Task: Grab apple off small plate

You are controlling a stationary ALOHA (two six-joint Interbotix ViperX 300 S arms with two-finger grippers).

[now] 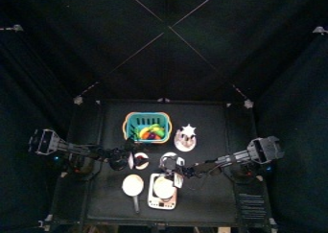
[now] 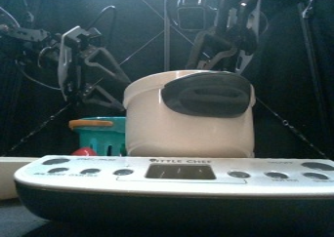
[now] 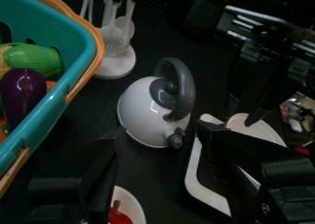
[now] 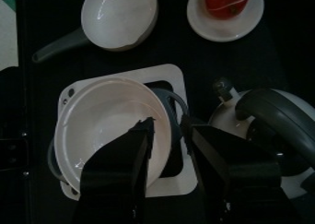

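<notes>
Right wrist view looked down on the red apple (image 4: 226, 0) sitting on its small white round plate (image 4: 226, 13), untouched, just beside a white ladle-like pan (image 4: 120, 17). The right gripper (image 4: 169, 145) hung with jaws parted and empty over a white bowl (image 4: 110, 126) on the toy stove. The left gripper (image 3: 157, 177) also stood open, holding nothing, near the white kettle with its black handle (image 3: 157, 103), with the teal and orange basket (image 3: 59, 76) alongside.
</notes>
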